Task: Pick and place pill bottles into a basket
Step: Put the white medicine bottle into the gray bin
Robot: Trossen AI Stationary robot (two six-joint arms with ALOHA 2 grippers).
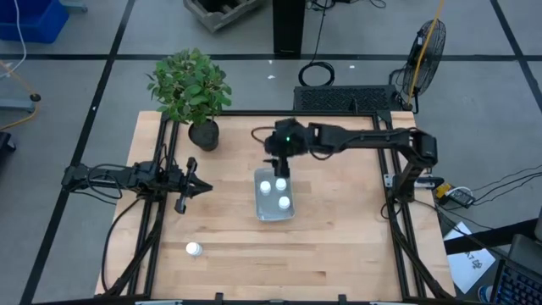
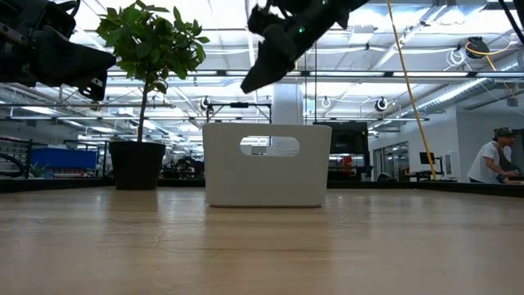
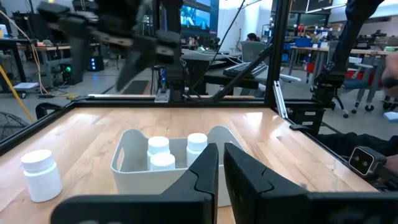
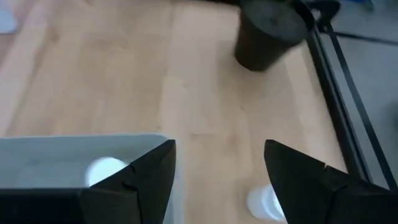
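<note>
The pale basket (image 1: 267, 212) (image 2: 266, 176) stands mid-table and holds three white pill bottles (image 1: 280, 181) (image 3: 163, 160). Another bottle (image 1: 194, 249) stands upright on the wood near the front left. In the wrist views a further bottle (image 3: 40, 174) (image 4: 264, 202) stands on the table outside the basket, off its far end. My right gripper (image 1: 279, 167) (image 4: 219, 149) hangs open above the basket's far end, with nothing between its fingers. My left gripper (image 1: 203, 186) (image 3: 221, 168) waits shut and level at the table's left, pointing at the basket.
A potted plant in a black pot (image 1: 203, 134) (image 2: 137, 164) (image 4: 267, 34) stands far left of the basket. Black frame rails (image 1: 161, 212) run along the table's sides. Bare wood lies near and right of the basket. A person (image 2: 495, 156) sits in the room beyond.
</note>
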